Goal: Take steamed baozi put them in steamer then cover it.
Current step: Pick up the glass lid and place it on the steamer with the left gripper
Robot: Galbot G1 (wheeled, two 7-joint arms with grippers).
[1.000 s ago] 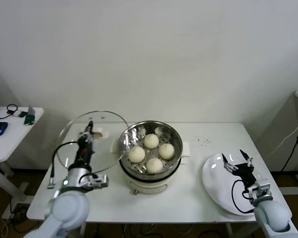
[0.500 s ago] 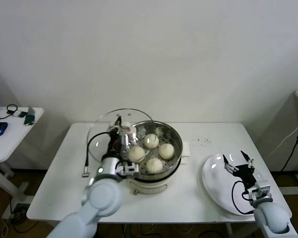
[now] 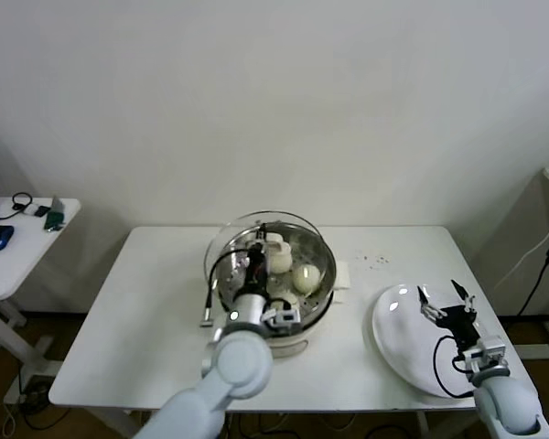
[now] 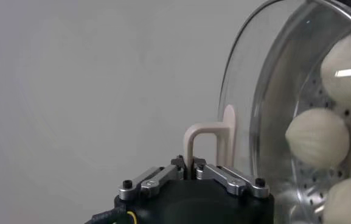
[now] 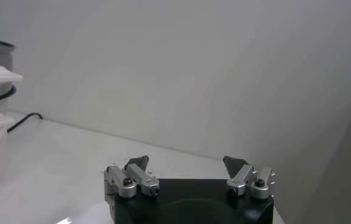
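Four steamed baozi (image 3: 305, 274) sit on the perforated tray inside the steamer (image 3: 322, 285) at the table's (image 3: 119, 329) middle, so only the covering is left. For that, the left gripper (image 3: 258, 249) is pinched shut on the upright handle (image 4: 207, 143) of the glass lid (image 3: 233, 230), holding the disc over the pot, slightly tilted, its flat face toward the buns. Parked over the white plate (image 3: 393, 320), the right gripper (image 3: 446, 302) has its fingers spread and holds nothing.

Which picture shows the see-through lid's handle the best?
The left wrist view: the left hand is shut on the lid's handle, right up close, with buns behind the glass lid. The head view shows the lid over the steamer, the arm covering most of the handle. The right wrist view misses it.
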